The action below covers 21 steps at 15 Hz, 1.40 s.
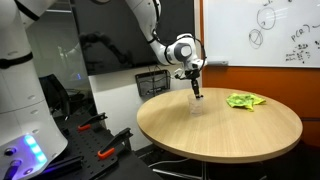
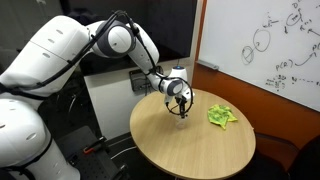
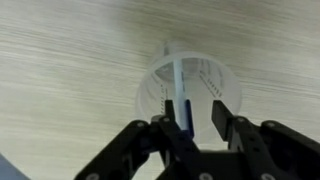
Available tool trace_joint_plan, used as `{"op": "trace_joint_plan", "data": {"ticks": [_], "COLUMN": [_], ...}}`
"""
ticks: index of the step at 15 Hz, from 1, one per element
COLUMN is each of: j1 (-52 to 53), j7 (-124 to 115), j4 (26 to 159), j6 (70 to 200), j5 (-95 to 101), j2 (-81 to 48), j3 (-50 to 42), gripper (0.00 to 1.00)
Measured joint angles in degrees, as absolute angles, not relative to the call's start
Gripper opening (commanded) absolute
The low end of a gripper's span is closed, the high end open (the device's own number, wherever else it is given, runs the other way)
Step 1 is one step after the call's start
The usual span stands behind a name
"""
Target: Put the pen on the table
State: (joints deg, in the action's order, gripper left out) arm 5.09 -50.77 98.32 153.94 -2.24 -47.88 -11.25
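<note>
A clear plastic cup (image 3: 148,88) stands on the round wooden table (image 3: 60,70). A pen (image 3: 179,88) with a pale shaft and a blue end stands in it. My gripper (image 3: 200,122) hangs right above the cup with its fingers apart. The pen's upper end lies between them, against the left finger, and a gap shows to the right finger. In both exterior views the gripper (image 1: 196,92) (image 2: 183,106) points down over the cup (image 1: 197,106) near the table's far side.
A crumpled green cloth (image 1: 244,100) (image 2: 222,116) lies on the table (image 1: 220,132) (image 2: 190,150) beside the cup. A whiteboard hangs on the wall behind. A dark shelf with clamps stands beside the table.
</note>
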Motion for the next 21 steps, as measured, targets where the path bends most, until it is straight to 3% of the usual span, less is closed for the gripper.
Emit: {"op": "trace_joint_plan", "data": {"ticks": [2,3,5,7,21], "j1": [5.05,5.05,5.08,5.2,13.53], "j7": [-50.77,-50.77,-50.77,-50.77,-50.96], "j4": [97.85,97.56,96.9,96.27,97.38], "j6": [153.94,153.93,153.93,153.93,153.85], "j5": [-2.26,-2.27,-2.28,-2.28,2.25], "j2": [-48.57,-48.93,-49.68,-50.41,-47.9], "j3": [-11.44,-11.47,-11.57,-11.87,-21.1], "gripper": [0.39,0.39,0.14,0.0,0.04]}}
